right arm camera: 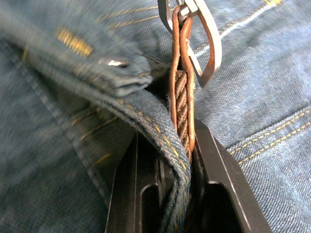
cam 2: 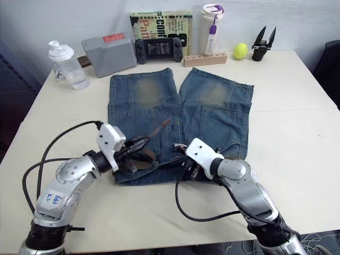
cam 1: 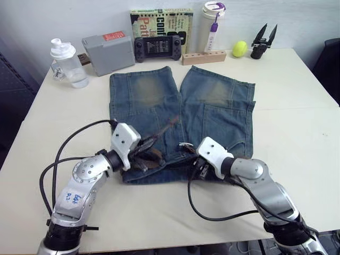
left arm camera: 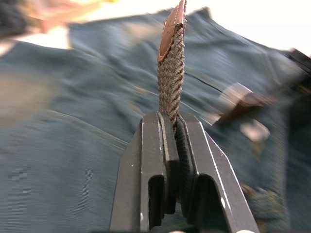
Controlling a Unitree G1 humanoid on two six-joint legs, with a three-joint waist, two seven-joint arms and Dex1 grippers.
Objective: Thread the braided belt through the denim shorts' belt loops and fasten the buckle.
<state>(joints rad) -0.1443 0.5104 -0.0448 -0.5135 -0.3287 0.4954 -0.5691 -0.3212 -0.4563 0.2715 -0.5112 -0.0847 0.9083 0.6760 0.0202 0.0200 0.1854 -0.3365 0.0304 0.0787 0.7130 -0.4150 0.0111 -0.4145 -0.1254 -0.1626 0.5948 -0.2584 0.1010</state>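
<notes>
So the big cream tabletop [cam 1: 297, 122] has the faded blue denim shorts [cam 1: 212, 106] spread flat on it, legs pointing away from the robot, waistband at the near edge. The brown braided belt [left arm camera: 171, 77] runs along that waistband. The left gripper [left arm camera: 174, 127] is clamped on the belt just behind its darker leather tip, which sticks up over the denim. The right gripper [right arm camera: 177, 141] is pinching the belt plus a fold of waistband, right by the small silver metal buckle [right arm camera: 206, 43].
</notes>
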